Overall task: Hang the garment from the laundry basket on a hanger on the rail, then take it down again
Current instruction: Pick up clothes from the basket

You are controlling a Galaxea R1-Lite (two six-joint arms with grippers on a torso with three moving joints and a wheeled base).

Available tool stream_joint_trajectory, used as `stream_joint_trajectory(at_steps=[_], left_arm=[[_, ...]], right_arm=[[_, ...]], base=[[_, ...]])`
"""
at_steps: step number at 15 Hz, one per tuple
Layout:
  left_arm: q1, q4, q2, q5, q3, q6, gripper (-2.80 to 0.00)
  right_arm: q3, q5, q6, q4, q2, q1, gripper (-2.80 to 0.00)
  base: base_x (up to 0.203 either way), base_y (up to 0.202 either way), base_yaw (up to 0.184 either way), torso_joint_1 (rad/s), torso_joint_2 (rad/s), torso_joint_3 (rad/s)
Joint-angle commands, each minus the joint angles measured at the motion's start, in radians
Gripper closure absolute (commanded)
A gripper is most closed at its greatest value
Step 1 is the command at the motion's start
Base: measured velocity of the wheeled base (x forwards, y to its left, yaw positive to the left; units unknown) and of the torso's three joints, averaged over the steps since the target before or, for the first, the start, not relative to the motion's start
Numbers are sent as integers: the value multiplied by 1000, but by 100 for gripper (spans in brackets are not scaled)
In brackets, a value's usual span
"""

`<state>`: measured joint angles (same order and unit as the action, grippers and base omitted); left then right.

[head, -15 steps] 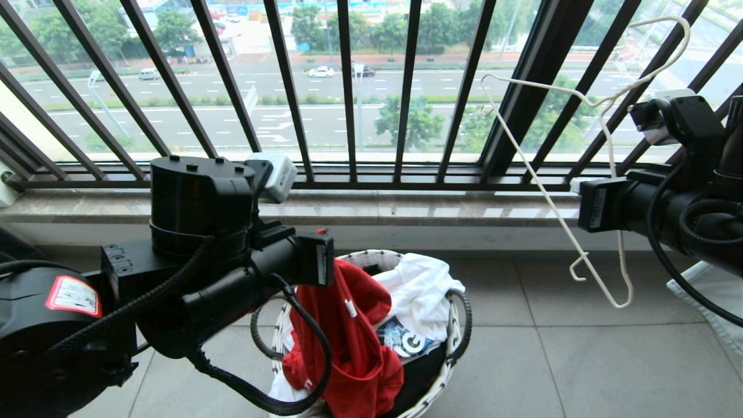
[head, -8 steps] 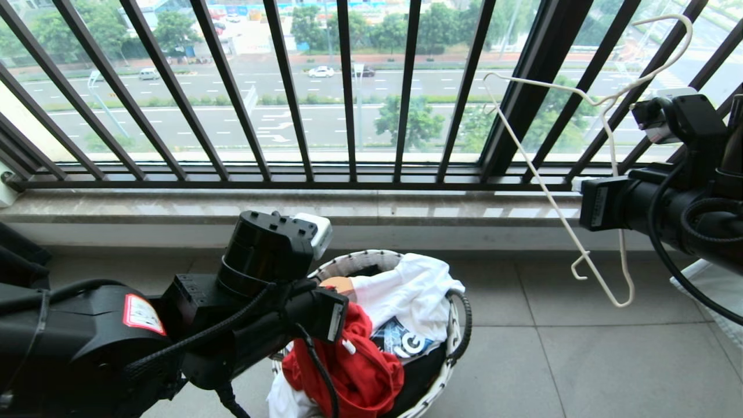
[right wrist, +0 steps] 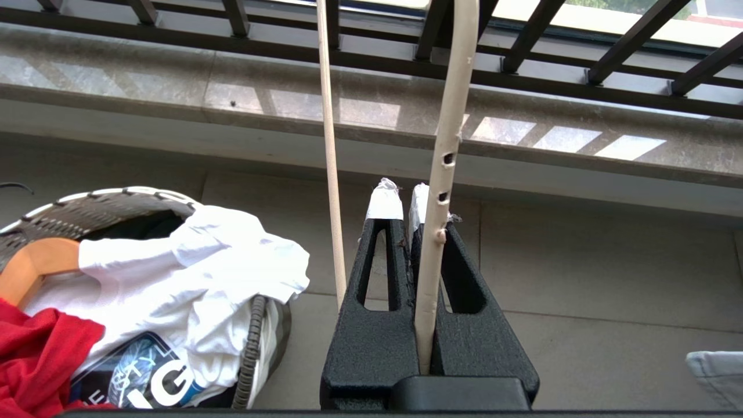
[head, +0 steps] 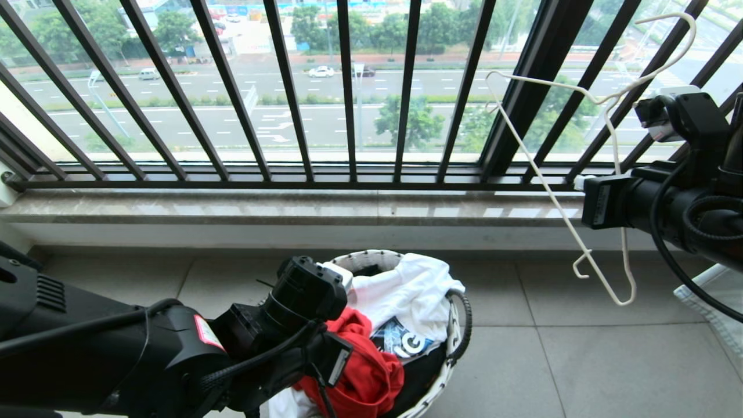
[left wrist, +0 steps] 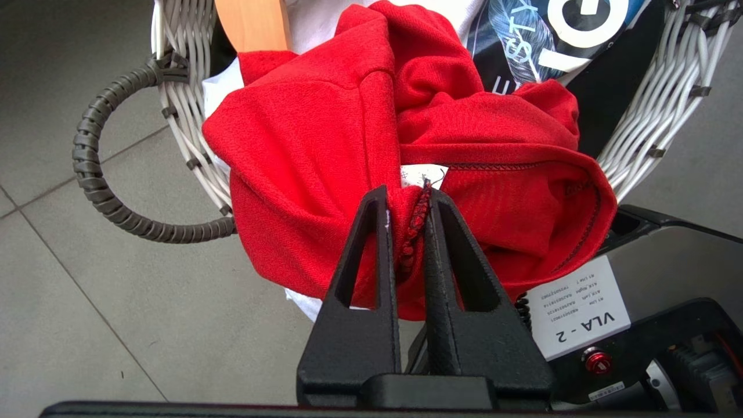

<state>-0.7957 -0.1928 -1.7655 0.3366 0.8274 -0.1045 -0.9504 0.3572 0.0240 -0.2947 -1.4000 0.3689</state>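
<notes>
The red garment (head: 365, 371) lies bunched at the near side of the laundry basket (head: 371, 255), over its rim. My left gripper (left wrist: 408, 194) points down at it, its jaws narrow and pinching the garment (left wrist: 325, 145) at the collar seam beside the white neck label. In the head view the left wrist hides those fingers. At the right, my right gripper (right wrist: 401, 200) is held up before the window, shut on the cream wire hanger (right wrist: 444, 151). The hanger (head: 556, 204) tilts with its hook toward the upper right. The rail is out of view.
A white garment (head: 406, 284) and a black printed T-shirt (head: 406, 342) fill the basket, and a wooden hanger (left wrist: 252, 23) sticks out of it. The black barred railing (head: 348, 116) and stone ledge (head: 290, 209) stand behind. A pale cloth (head: 714, 296) lies on the floor at right.
My left arm has sunk toward the basket, bringing the hanging red garment down into a bunch on it. The right arm and hanger have stayed put.
</notes>
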Motion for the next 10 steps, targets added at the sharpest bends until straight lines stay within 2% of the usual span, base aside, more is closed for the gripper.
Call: stream_joint_trajectory(at_steps=[1, 5, 7, 10], left_arm=[[0, 3, 2, 3, -1, 0, -280], [1, 10, 68, 6, -5, 27, -280], [1, 33, 93, 30, -4, 40, -280], [3, 55, 137, 41, -12, 80, -280]], right_arm=[[1, 2, 1, -2, -1, 1, 0], [1, 2, 1, -1, -4, 1, 0], [2, 2, 1, -1, -4, 1, 0], [2, 2, 1, -3, -4, 2, 0]], base=[[0, 0, 0, 0, 0, 0], [0, 0, 0, 0, 0, 0], [0, 0, 0, 0, 0, 0], [0, 0, 0, 0, 0, 0]])
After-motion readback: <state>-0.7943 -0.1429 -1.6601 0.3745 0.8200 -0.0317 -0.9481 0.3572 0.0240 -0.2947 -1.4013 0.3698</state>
